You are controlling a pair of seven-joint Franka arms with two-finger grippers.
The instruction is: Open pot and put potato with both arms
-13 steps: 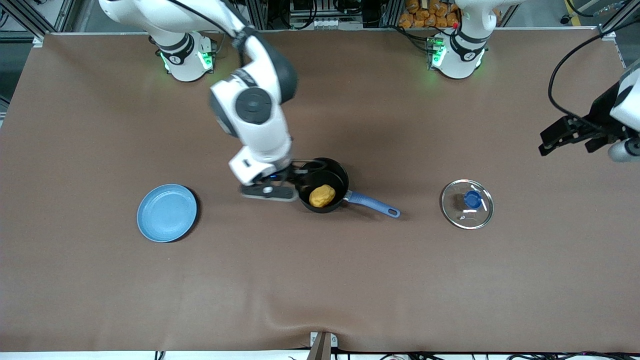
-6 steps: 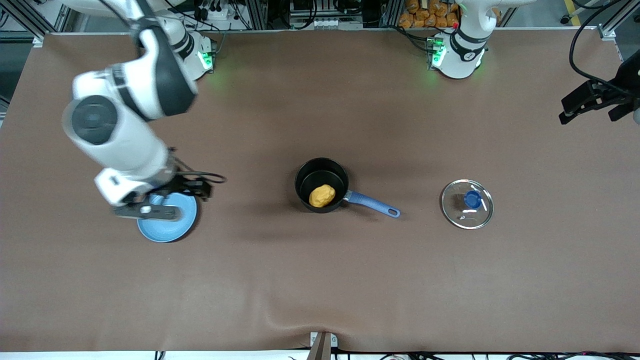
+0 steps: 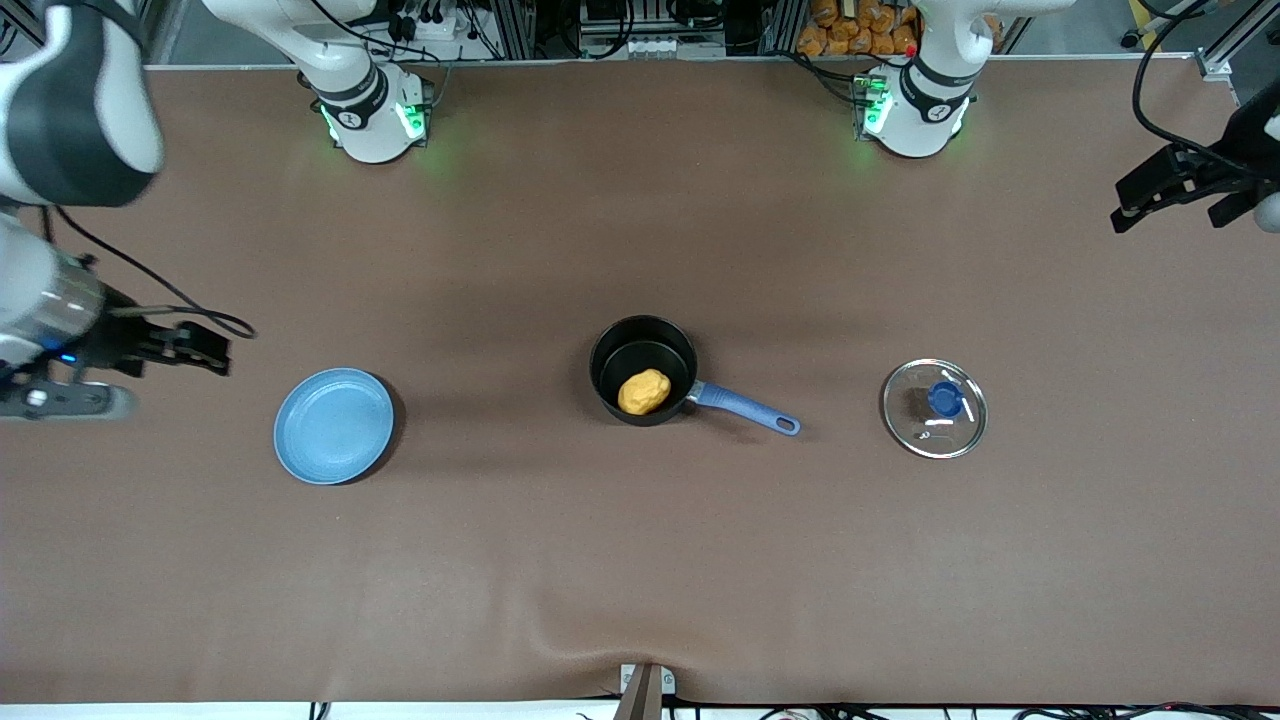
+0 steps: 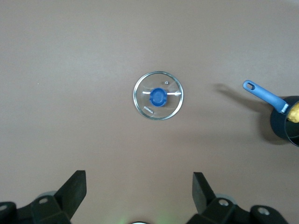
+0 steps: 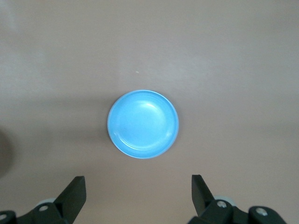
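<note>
The black pot (image 3: 643, 370) with a blue handle (image 3: 747, 410) stands open at the table's middle, and the yellow-orange potato (image 3: 643, 391) lies inside it. Its glass lid (image 3: 934, 408) with a blue knob lies flat on the table toward the left arm's end; it also shows in the left wrist view (image 4: 158, 95). My right gripper (image 3: 205, 350) is open and empty, up over the table at the right arm's end, beside the blue plate. My left gripper (image 3: 1135, 200) is open and empty, up over the table's edge at the left arm's end.
A flat blue plate (image 3: 333, 426) lies empty toward the right arm's end and shows in the right wrist view (image 5: 143, 123). The pot's edge and handle show in the left wrist view (image 4: 275, 114). Brown cloth covers the table.
My right gripper has drawn back from the pot, passed over the blue plate and gone out to the right arm's end. The left gripper has drawn back toward its table edge. The potato stays in the pot.
</note>
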